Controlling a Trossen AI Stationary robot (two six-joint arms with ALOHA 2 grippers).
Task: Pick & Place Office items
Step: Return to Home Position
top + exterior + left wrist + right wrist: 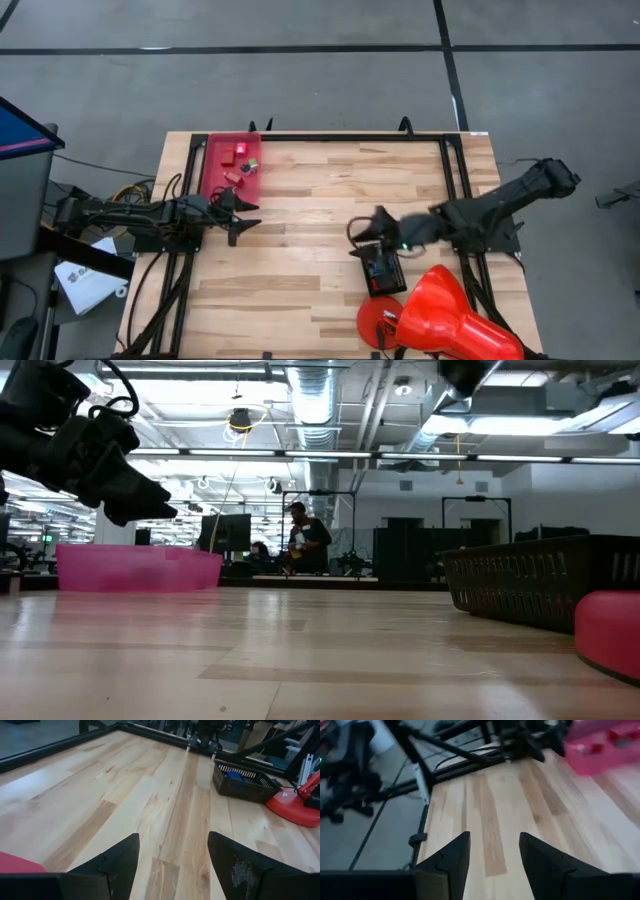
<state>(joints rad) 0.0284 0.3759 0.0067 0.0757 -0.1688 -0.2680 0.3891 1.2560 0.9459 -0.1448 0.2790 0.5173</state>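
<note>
**Office items (241, 153) lying in two containers, both sets of fingers released**

Office items are lying in two places in the high view. Red and green pieces are sitting in the pink tray (212, 160) at the upper left corner of the desk (320, 180). Others are sitting in the black bin (383, 270) low and right of centre, where the left wrist view is showing a blue piece (234, 774) inside.

Between tray and bin, bare wood is stretching open across the middle of the frame. Black rails (330, 137) are running along the desk's top, left and right edges. The big red cone-shaped object (450, 315) is crowding the lower right corner, just below the bin.

At centre left the left fingers (115, 862) are hanging spread and empty, just below the tray's lower edge and raised off the wood in the low view. The tray's pieces are lying above them in the frame, outside their gap.

Right of centre the right fingers (450, 857) are hovering spread, gripping nothing, just above the bin's upper edge. The bin's pieces are lying below them, not between them.

A person (300, 535) is standing in the room beyond the desk.
</note>
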